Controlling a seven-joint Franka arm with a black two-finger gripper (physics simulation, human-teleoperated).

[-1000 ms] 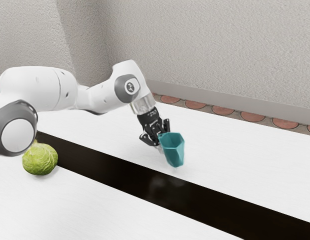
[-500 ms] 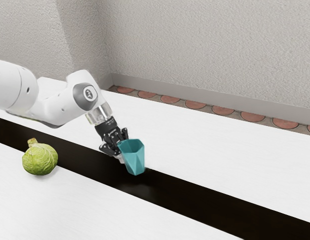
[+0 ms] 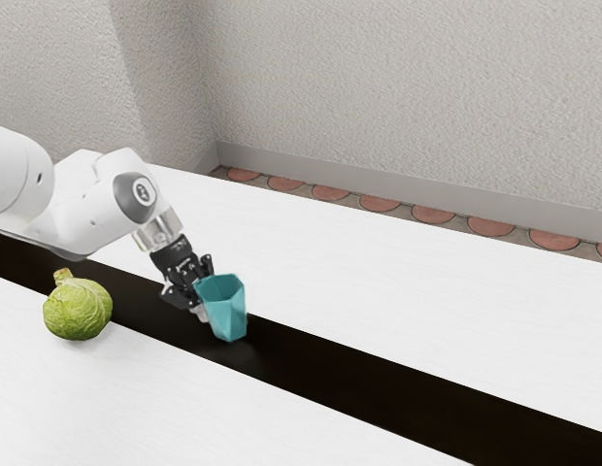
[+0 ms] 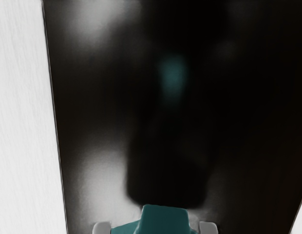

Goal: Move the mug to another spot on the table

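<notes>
Right, status: our black two-finger gripper point(image 3: 198, 294) is clamped on the teal faceted mug point(image 3: 223, 306), gripping across its near side. The wrist view backs this up: the light pads point(image 4: 102, 227) sit on either side of the teal body.

Mug position: over the glossy black strip point(image 3: 379, 388) that runs between the two sections of white tabletop point(image 3: 398, 262). Mouth up, close to upright, with a slight lean that puts the rim toward the gripper. We can't tell from the side whether the base touches the strip. The wrist view shows a faint teal reflection well ahead of the mug, so we'd guess it's just off the surface.

Key geometry: the mug hangs below the fingertips and toward the exterior view's right of them, long axis near vertical. So the base meets the surface before the fingers do, and we have clearance for a straight descent.

Risk: with a grip across its near side, the mug could pivot on contact.

The round green cabbage point(image 3: 78, 309) sits well apart, toward the exterior view's left.
</notes>
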